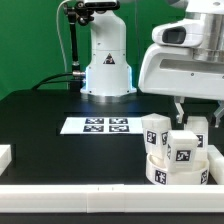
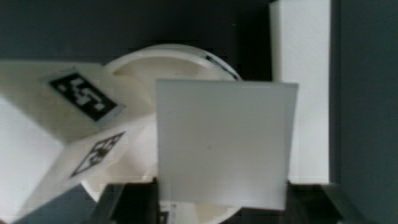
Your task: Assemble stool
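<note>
Stool seat (image 1: 178,168), white round rimmed disc with tags on its wall, sits on the black table (image 1: 40,125) at the exterior view's lower right, close against the white border rail (image 1: 90,192) that runs along the near edge. Legs crowd on and around it: one tagged block (image 1: 155,131) stands at the seat's left side as the exterior view shows it, another (image 1: 184,146) in the middle facing the camera, a third (image 1: 197,128) right under the arm. In the wrist view the seat (image 2: 169,65) shows as a pale curved rim behind a broad plain white leg face (image 2: 222,140), with a tagged leg (image 2: 71,110) tilted beside it. The gripper (image 1: 187,110) hangs directly over the cluster; in the wrist view its dark fingers (image 2: 125,200) appear set to either side of the white leg face, seemingly pinching it, though contact itself is not clear enough to be sure. Step in hand, as I judge it: fitting a leg to the seat. The next move seems to call for lining the leg up square over its socket and pressing or twisting it home without knocking the neighbours. Count: one seat, three legs as far as I can separate them, one gripper, one marker board (image 1: 98,125) lying flat well apart toward the table's middle, one robot base (image 1: 106,65) behind.
</note>
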{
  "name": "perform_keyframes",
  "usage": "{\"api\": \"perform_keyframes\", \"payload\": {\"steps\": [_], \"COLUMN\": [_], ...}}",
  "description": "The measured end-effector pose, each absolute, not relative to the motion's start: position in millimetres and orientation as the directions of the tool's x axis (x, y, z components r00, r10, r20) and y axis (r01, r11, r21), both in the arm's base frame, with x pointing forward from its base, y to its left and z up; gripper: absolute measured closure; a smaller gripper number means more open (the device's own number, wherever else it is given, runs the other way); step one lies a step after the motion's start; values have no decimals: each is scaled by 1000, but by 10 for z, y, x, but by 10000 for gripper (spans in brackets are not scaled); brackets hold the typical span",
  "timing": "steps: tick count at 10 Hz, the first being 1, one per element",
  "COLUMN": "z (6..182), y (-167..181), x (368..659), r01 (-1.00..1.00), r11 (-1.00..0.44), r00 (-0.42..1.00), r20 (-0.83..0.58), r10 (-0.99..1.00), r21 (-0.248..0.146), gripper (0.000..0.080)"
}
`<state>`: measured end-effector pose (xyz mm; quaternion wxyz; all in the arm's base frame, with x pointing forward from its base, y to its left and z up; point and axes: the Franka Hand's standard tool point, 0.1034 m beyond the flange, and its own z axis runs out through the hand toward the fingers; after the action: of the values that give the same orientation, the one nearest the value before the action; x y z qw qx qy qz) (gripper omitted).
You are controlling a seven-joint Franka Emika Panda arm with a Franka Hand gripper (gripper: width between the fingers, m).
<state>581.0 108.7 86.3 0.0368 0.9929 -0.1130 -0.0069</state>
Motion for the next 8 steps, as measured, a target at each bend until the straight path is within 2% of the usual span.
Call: {"api": "perform_keyframes", "payload": {"steps": [6,7,8], "z": [863,862,865], "y": [1098,1101,1061], "x": [5808,5808,5821], "r01": [-549,-634,-730], "r11": [-833,-771,-683], "r00": [836,773,683], "r20": [20,18,10], "r10": [-549,-634,-730], "r21": [71,55,21], "gripper": [469,469,469]}}
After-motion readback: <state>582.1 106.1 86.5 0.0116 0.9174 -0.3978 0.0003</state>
